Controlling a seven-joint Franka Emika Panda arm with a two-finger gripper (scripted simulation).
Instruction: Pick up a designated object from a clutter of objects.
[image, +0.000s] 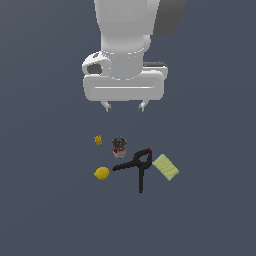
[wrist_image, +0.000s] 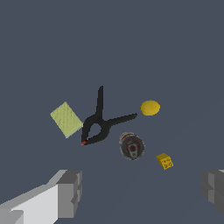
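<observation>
You will find the tool (image: 124, 106) high above the surface (image: 45, 210), fingers spread wide and holding nothing, presumably to keep the whole clutter in sight. Using the black clamp (image: 136, 165) as landmark, the green pad (image: 166, 167) lies just beside its head; the can (image: 119, 147), lemon (image: 101, 173) and target yellow block (image: 98, 140) lie on the opposite side, the block farthest, beyond the can.

Dark grey-blue floor (image: 45, 210) carries yellow knobbed block (image: 98, 140), can (image: 119, 147), lemon (image: 101, 173), black clamp (image: 136, 165), green pad (image: 166, 167); no edges visible.
</observation>
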